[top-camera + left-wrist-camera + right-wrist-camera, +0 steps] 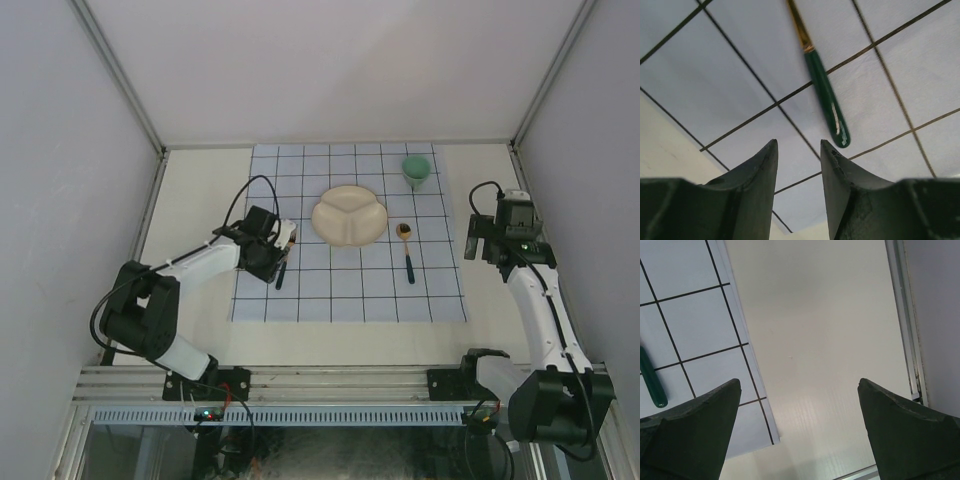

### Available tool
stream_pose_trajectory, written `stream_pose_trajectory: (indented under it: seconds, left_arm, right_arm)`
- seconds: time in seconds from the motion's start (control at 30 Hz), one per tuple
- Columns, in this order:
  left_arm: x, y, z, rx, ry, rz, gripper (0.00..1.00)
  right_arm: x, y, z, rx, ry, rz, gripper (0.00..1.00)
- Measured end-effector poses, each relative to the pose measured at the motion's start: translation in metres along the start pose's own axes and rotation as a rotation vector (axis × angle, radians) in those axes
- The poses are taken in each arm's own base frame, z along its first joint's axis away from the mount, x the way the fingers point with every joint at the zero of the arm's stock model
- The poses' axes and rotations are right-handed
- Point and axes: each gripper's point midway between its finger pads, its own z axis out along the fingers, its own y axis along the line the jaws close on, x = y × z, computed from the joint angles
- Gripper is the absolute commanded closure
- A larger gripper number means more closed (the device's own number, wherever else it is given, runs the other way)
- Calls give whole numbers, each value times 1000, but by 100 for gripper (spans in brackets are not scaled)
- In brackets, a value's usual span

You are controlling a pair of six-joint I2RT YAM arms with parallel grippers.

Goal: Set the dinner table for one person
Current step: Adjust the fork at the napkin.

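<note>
Dinner table point(200, 190): the cream surface carries a pale-blue grid cloth point(330, 292) at its middle.
Placed: a divided plate point(348, 215) sits mid-cloth, a green cup point(417, 170) at its far right, and a green-handled spoon point(407, 252) just to its right.
Left side: a green-handled utensil point(827, 105) lies on the cloth left of the plate; its head is hidden.
Left gripper point(799, 145): fingers partly apart, holding nothing, just short of that handle.
Right gripper point(799, 385): spread wide, empty, over bare table right of the cloth.
Progress: seemingly near complete; perhaps only straightening the left utensil is left.
</note>
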Motion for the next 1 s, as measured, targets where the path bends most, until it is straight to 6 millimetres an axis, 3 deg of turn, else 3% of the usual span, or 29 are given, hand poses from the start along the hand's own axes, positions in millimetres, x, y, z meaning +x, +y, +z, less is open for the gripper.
stream_pose_trajectory:
  seconds: [0.17,0.33,1.0]
  left_arm:
    - [-20,-20,5,10,-31,57,57]
    - [-24,-29,10,20,-40,76,57]
    - [-24,-27,28,-3,-15,55,66]
  right_arm:
    - [3,2,5,-3,24,-6,0]
    - [4,2,6,-2,29,-6,0]
    - [5,2,8,-2,38,-9,0]
